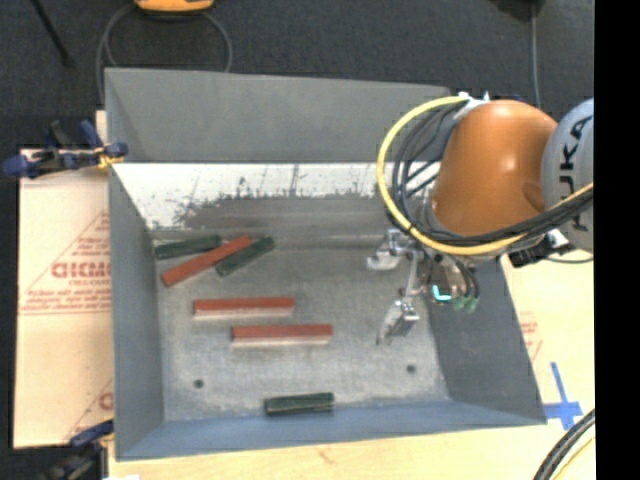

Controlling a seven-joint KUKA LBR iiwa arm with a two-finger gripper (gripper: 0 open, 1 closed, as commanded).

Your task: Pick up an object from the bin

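Note:
My gripper (398,325) hangs over the right part of the bin floor, its fingertips close above bare metal with nothing between them. The nearest loose thing is a red-brown bar (281,334), lying flat to the left of the gripper. A second red-brown bar (243,307) lies just above it and further left. A short dark green bar (299,403) rests near the front wall, below and left of the gripper.
At the back left lie a slanted red bar (205,261) and two dark green bars (186,246) (245,254), crossing each other. The arm with its orange cover and cables overhangs the bin's right side.

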